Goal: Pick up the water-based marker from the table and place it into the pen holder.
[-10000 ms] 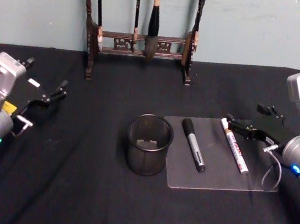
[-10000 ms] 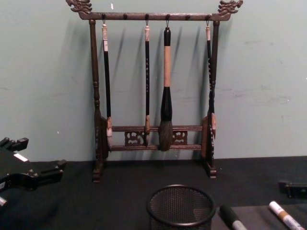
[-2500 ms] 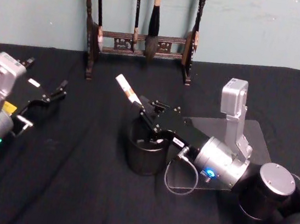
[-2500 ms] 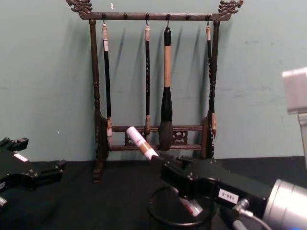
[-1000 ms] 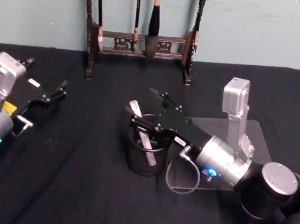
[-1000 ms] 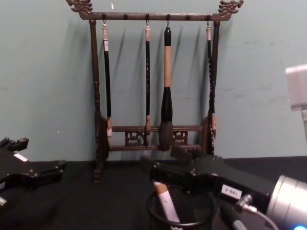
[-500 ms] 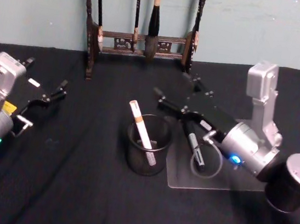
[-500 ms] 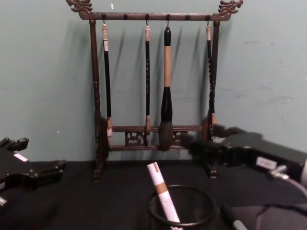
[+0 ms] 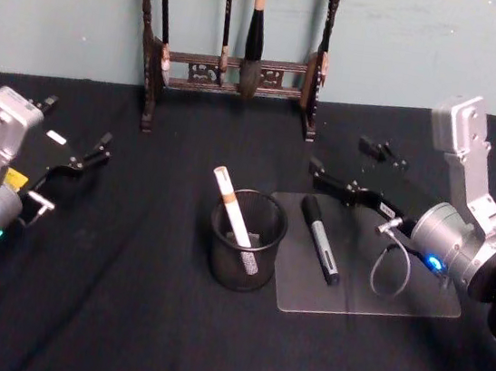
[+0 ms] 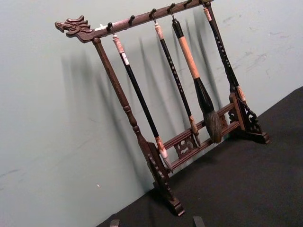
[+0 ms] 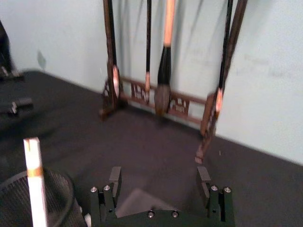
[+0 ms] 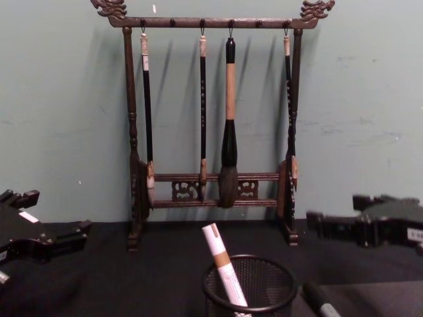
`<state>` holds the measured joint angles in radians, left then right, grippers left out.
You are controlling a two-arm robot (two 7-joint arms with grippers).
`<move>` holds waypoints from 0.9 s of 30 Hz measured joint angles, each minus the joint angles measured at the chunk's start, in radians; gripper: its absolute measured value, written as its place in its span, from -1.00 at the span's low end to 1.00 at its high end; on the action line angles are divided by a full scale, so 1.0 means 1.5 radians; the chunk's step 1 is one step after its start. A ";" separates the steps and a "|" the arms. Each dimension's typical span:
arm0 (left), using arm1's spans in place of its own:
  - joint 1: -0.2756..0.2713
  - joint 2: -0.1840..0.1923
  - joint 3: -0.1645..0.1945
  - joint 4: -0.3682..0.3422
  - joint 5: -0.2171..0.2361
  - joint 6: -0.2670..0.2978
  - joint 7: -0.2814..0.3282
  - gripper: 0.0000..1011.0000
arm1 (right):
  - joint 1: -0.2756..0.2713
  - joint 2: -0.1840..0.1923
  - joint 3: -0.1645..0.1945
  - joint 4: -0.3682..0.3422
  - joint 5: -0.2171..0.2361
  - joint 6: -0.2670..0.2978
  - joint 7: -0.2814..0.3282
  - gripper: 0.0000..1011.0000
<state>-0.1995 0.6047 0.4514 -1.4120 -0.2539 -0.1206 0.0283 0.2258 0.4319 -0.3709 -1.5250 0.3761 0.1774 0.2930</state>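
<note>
The water-based marker (image 9: 231, 206), white with a tan band, stands in the pen holder (image 9: 243, 256) and leans left, its top well above the rim. The chest view shows the marker (image 12: 221, 264) inside the black mesh holder (image 12: 264, 290); the right wrist view shows the marker (image 11: 34, 179) and holder (image 11: 59, 191) too. My right gripper (image 9: 355, 168) hovers open and empty to the right of the holder, over the far side of the clear plate (image 9: 380, 290). Its fingers stand apart with nothing between them (image 11: 159, 182). My left gripper (image 9: 68, 176) rests open at the table's left.
A black marker (image 9: 320, 239) lies on the clear plate just right of the holder. The tall wooden brush rack (image 9: 231, 69) stands at the back by the wall. Black cloth covers the table.
The white marker went from the plate into the holder and was let go. In the last half second my right gripper has drawn back to the right, away from the holder.
</note>
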 joint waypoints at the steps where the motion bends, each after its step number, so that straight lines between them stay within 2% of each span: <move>1: 0.000 0.000 0.000 0.000 0.000 0.000 0.000 0.98 | 0.001 0.001 -0.001 -0.001 -0.003 0.013 -0.002 0.98; 7: 0.000 0.000 0.000 0.000 0.000 0.000 0.000 0.98 | 0.011 0.006 -0.010 -0.005 -0.024 0.096 -0.009 0.98; 12: 0.000 0.000 0.000 0.000 0.000 0.000 0.000 0.98 | 0.019 0.006 -0.020 -0.005 -0.041 0.142 -0.007 0.98; 27: 0.000 0.000 0.000 0.000 0.000 0.000 0.000 0.98 | 0.037 -0.025 -0.041 0.020 -0.082 0.226 -0.011 0.98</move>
<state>-0.1995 0.6047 0.4514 -1.4120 -0.2539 -0.1205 0.0283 0.2809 0.3947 -0.4323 -1.4945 0.2535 0.5168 0.2760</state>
